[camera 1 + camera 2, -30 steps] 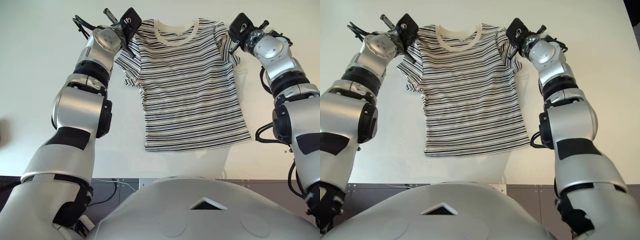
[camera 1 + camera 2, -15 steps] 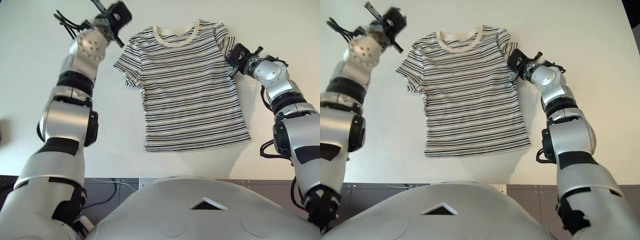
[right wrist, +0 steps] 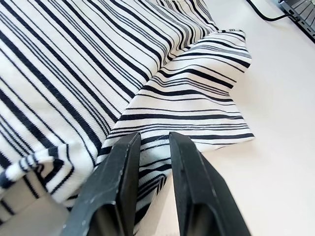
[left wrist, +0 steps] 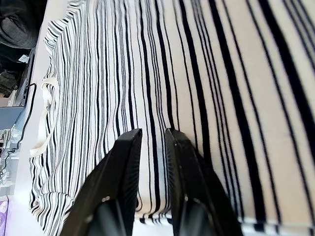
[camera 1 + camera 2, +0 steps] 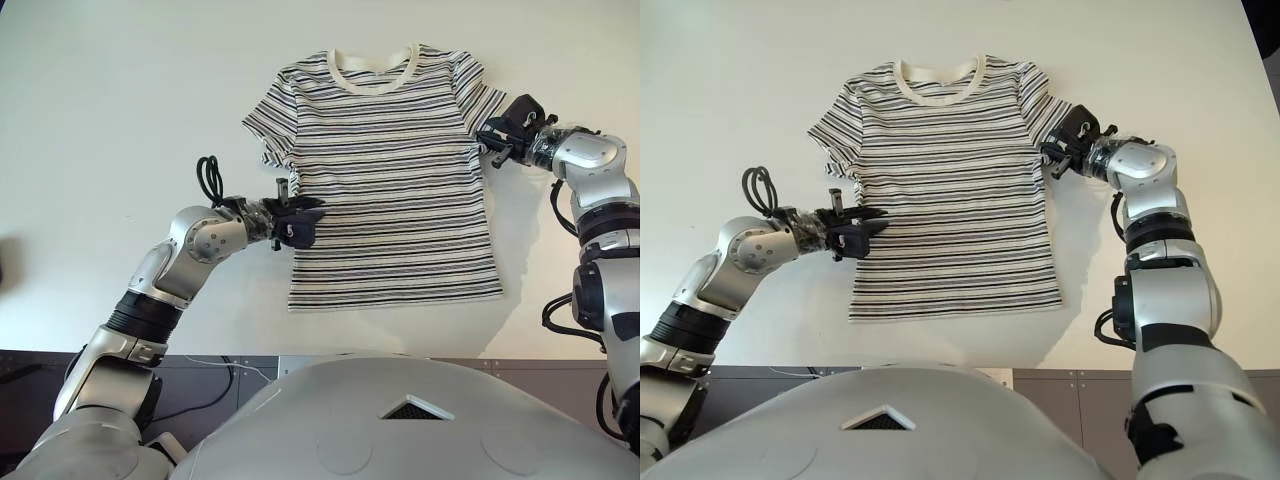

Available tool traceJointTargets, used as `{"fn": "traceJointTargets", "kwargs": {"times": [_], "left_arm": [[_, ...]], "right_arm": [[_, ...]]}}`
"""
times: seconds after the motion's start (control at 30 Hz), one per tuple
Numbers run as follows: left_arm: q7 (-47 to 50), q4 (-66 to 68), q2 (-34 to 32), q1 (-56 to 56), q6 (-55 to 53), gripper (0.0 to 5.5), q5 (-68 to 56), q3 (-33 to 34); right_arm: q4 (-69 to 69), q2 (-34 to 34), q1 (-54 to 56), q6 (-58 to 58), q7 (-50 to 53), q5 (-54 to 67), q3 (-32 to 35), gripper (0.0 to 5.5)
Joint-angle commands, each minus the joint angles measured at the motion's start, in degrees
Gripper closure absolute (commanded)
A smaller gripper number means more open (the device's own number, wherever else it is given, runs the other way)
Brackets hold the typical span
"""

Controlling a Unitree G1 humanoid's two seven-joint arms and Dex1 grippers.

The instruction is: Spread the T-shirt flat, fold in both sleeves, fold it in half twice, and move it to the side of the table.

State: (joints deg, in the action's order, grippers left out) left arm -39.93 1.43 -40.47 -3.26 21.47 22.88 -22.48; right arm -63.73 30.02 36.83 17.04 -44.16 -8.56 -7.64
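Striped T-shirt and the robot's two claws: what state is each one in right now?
Black-and-white striped T-shirt: spread flat on the white table, both sleeves unfolded.
Left gripper: slightly open, over the shirt's side edge.
Right gripper: slightly open, at a sleeve's hem.

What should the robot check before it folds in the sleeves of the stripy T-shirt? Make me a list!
1. Body of the T-shirt lying flat on the table: ok.
2. Sleeves folded in: not ok. The left sleeve and the right sleeve both stick out.
3. Is the right gripper at the right sleeve: ok.
4. Is the left gripper at the left sleeve: not ok. It sits lower down, at the shirt's side edge.
5. Either gripper holding cloth: no.
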Motion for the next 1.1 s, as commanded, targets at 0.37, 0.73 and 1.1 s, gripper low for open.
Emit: {"fn": "traceJointTargets", "kwargs": {"times": [0.37, 0.73, 1.1], "left_arm": [[-0.26, 1.64, -8.45, 10.3, 4.88, 4.62, 4.07, -2.87], [-0.97, -12.57, -6.33, 13.87, -6.66, 4.62, -8.67, 4.65], [2.07, -20.46, 1.77, 5.15, -28.77, 4.62, -17.01, 12.79]], "right_arm": [[8.08, 5.55, -8.13, 0.27, -5.97, 1.42, 0.4, 4.44], [72.01, 14.09, -42.18, -14.17, -12.87, 22.3, 9.03, 4.44], [79.44, 23.89, -59.13, -12.62, -21.43, 14.7, 2.92, 4.44]]}}
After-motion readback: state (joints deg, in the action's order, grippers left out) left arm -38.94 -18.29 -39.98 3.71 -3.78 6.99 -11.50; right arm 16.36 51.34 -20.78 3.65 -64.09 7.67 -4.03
